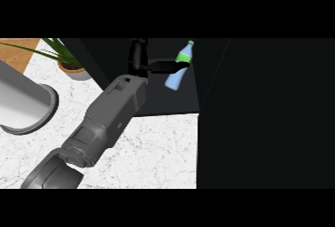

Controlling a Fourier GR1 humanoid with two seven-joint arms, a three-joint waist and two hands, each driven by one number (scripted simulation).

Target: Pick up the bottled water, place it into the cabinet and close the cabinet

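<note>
Bottled water: pale blue body, green neck and cap, tilted with the cap toward one o'clock, inside the dark cabinet opening at about twelve o'clock of the view. We see the bottle resting on the cabinet floor. Robot hand, left: black, reaching into the opening; it is open, its outstretched thumb only passing in front of the bottle, just under the green part. We record this hand as having let go of the bottle. Grey forearm: runs from seven o'clock at the lower edge up to the cabinet mouth. Cabinet door: a large black panel filling the three o'clock half of the view, standing open beside the bottle. Worktop: white marbled surface under the forearm, from centre to six o'clock. Potted plant: green blades in a small pot, at eleven o'clock, well apart from the bottle. Grey cylinder: large, with a round base, at nine o'clock on the worktop. We find no right robot hand in view.
</note>
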